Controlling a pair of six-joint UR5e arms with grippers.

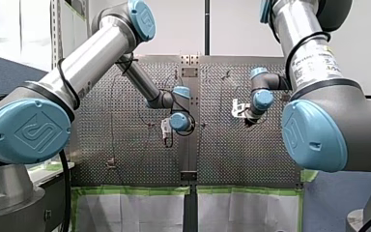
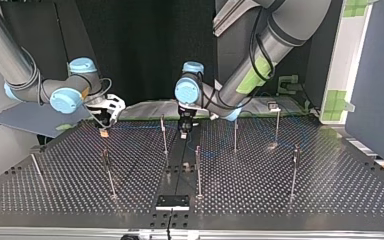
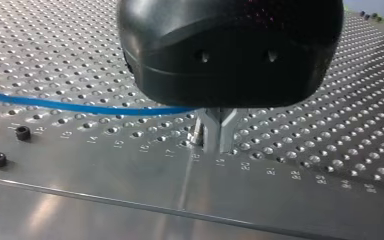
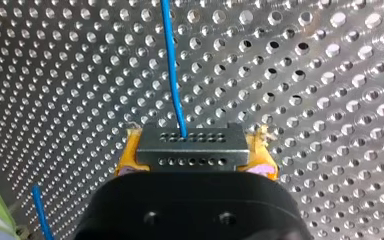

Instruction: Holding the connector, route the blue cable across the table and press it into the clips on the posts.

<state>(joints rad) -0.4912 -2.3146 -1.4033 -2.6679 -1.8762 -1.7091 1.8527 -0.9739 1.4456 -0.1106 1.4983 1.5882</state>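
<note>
My right gripper point(image 4: 192, 165) is shut on the grey connector point(image 4: 192, 147), with its yellow pads point(image 4: 130, 155) on either side. The blue cable point(image 4: 172, 65) leaves the connector and runs ahead over the perforated table. In the top view this gripper point(image 2: 104, 131) hangs low at the left, near the table's far edge. My left gripper point(image 3: 217, 135) stands with its metal fingertips on the table, close together. The blue cable point(image 3: 80, 106) runs in from the side to them. In the top view it point(image 2: 184, 131) sits near the middle, between two thin posts point(image 2: 163, 135) point(image 2: 235, 135).
Several more thin posts with clips stand across the table point(image 2: 198, 170) point(image 2: 295, 170) point(image 2: 107, 172) point(image 2: 277, 125). A black plate point(image 2: 172, 201) lies at the top view's near edge. Black screws point(image 3: 22, 132) sit in the table beside my left gripper.
</note>
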